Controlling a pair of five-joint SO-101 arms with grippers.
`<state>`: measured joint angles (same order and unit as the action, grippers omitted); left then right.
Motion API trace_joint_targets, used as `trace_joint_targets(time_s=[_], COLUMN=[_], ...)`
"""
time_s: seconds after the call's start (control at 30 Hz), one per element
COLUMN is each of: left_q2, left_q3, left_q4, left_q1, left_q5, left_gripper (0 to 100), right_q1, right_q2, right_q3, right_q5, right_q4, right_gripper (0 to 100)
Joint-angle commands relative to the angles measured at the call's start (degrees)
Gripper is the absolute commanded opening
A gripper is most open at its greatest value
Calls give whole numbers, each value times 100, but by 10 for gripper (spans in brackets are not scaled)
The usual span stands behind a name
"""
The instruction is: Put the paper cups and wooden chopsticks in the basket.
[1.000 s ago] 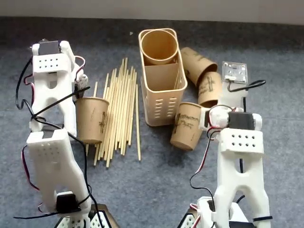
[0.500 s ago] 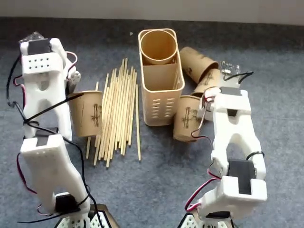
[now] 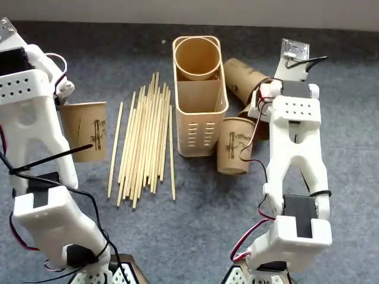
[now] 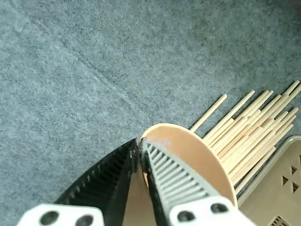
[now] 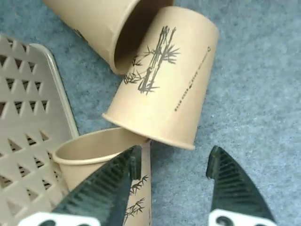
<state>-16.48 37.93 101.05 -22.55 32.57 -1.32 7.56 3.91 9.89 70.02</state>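
Note:
My left gripper (image 4: 139,155) is shut on the rim of a paper cup (image 4: 197,160), which hangs tilted above the table left of the wooden chopsticks (image 3: 142,142). In the high view this cup (image 3: 86,131) is at the left arm. The basket (image 3: 201,127) stands in the middle with one cup (image 3: 198,57) in its far compartment. My right gripper (image 5: 174,174) is open above two lying cups (image 5: 164,80). Another lying cup (image 5: 99,23) rests behind them. These cups lie right of the basket.
Grey carpet covers the table. The chopsticks lie in a loose bundle between the left arm and the basket. The basket's near compartment (image 3: 201,97) holds nothing. The right arm (image 3: 293,118) covers part of the lying cups.
The left arm has lifted its cup and carried it left, off the chopsticks. The right arm has swung toward the back, leaving a cup lying beside the basket.

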Motion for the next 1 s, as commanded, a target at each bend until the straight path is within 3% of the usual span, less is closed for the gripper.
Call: trace_joint_targets(time_s=[0.0,0.2,0.33,0.43,0.67,0.97], left_q2=[259,259,259,259,259,259], left_q3=[31,31,31,31,31,31], left_q4=[-18,-18,-18,-18,-44,-26], left_q1=[-171,-242,-242,-251,-207,-207], left_q5=[-35,-132,-149,-149,-149,-149], left_gripper=[6,6,6,6,6,6], right_q1=[312,497,514,549,426,426], right_q2=[189,848,927,646,-347,-593], right_q3=[286,286,330,295,-453,-1112], right_q5=[-273,-1407,-1644,-1670,-2971,-3859], right_q4=[-180,-207,-198,-163,-163,-708], right_gripper=[235,235,235,235,235,235])
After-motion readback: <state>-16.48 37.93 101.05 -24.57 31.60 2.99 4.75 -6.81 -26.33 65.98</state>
